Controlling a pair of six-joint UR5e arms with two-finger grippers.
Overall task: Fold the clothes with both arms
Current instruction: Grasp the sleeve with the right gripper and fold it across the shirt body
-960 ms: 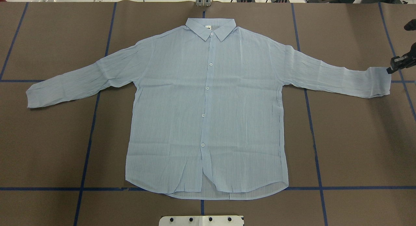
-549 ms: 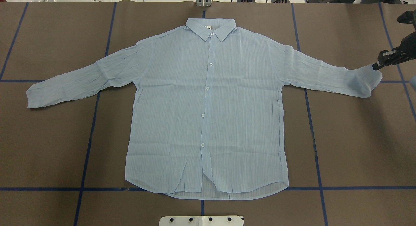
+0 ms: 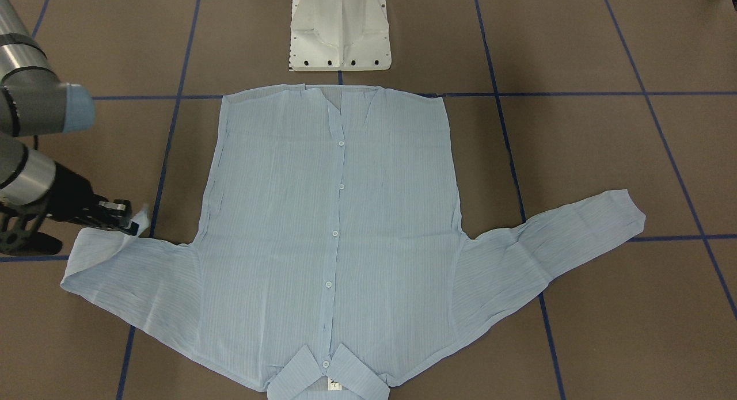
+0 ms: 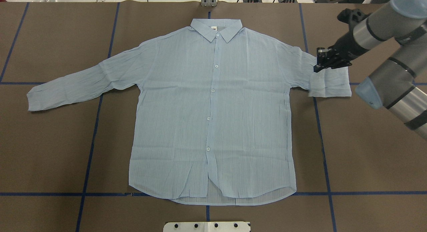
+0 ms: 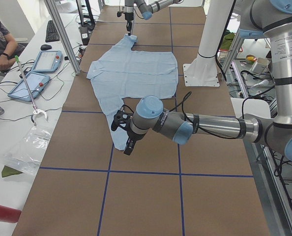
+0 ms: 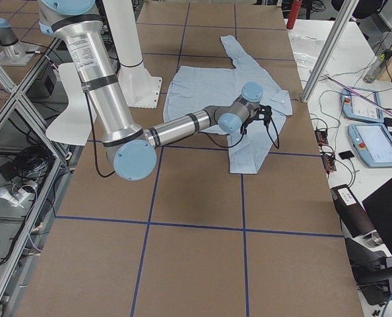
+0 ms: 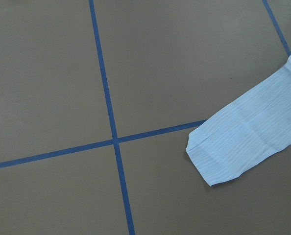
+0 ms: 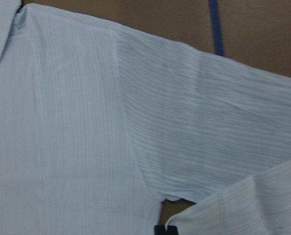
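Your thin light-blue striped button-up shirt [image 4: 213,108] lies flat mid-way across the brown taped surface [image 4: 50,152], collar toward the far edge. It looks light and limp, so grip cuffs or hems. The right claw [image 4: 315,68] is clenched on one sleeve cuff [image 4: 315,86]; the left claw is wide open and empty.

- shirt [image 4: 213,108]: was thin cloth, semi-sheer, matt w/ fine stripes; sleeves looked crinkled.
- table cover [image 4: 367,152]: looked like matt brown paper, smooth; tape lines [image 4: 90,152] blue.
- right arm [image 4: 380,25]: silver metal, satin; joint cap [image 4: 367,91] smooth lt-blue plastic.
- base [image 3: 339,31]: was white, smooth.
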